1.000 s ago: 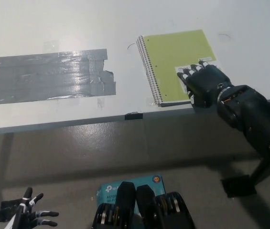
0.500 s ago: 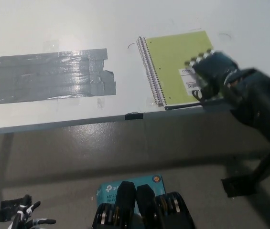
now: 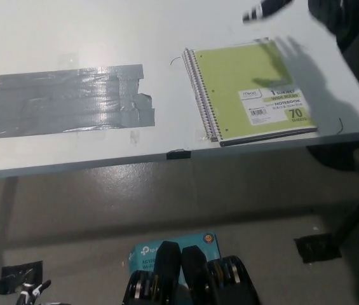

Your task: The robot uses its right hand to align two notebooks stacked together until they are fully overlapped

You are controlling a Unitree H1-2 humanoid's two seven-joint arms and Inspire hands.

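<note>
Head view, looking steeply down. Right hand [image 3: 341, 16], black and motion-blurred, raised at the upper right corner, clear of the table; whether open or closed cannot be told. Below and to the left of it, green spiral notebooks [image 3: 249, 92] stacked flat on the white table [image 3: 103, 38], spiral binding along the side away from the hand, near edge just beside the table's front edge, printed label toward the lower right corner. Farther left, well apart from the hand, a patch of grey tape [image 3: 68, 101]. Left hand [image 3: 33, 293], black with white markings, barely visible at the lower left edge; state cannot be told.
</note>
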